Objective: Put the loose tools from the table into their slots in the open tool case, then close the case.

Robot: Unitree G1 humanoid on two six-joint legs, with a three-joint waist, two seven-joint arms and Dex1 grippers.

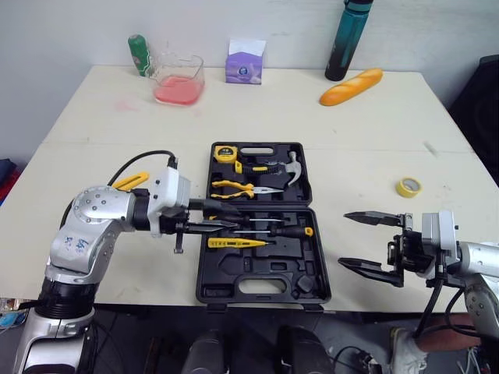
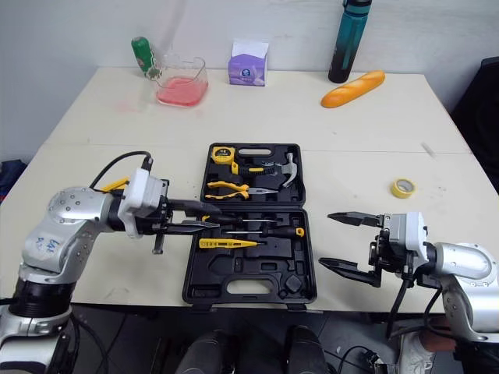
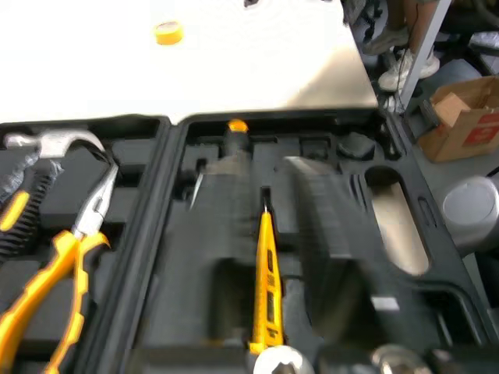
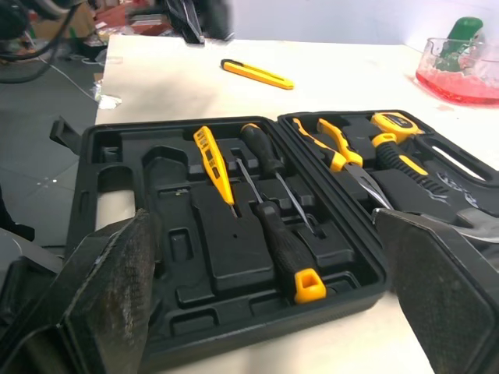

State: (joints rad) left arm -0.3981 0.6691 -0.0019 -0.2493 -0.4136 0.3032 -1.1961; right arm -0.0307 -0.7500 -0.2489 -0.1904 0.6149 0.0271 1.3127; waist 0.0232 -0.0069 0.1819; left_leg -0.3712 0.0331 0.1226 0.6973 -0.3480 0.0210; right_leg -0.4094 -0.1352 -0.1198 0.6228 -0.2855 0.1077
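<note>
The black tool case [image 1: 261, 290] lies open at the table's front middle. Its far half holds a tape measure [image 1: 225, 153], a hammer [image 1: 290, 167] and yellow pliers [image 1: 238, 188]. The near half holds two screwdrivers [image 1: 288, 231] and a yellow tester pen [image 1: 234, 243]. My left gripper [image 1: 234, 216] reaches in from the case's left side, nearly closed, its fingers above the case without holding anything. A yellow utility knife [image 1: 131, 181] lies loose on the table behind my left arm. A yellow tape roll [image 1: 408, 186] lies to the case's right. My right gripper [image 1: 345, 238] hovers open just right of the case.
Along the table's far edge stand a green can [image 1: 139, 54], a clear tub of pink liquid [image 1: 178, 79], a purple tissue box [image 1: 245, 62], a teal bottle [image 1: 348, 39] and a bread loaf [image 1: 351, 86]. The case's near edge sits at the table's front edge.
</note>
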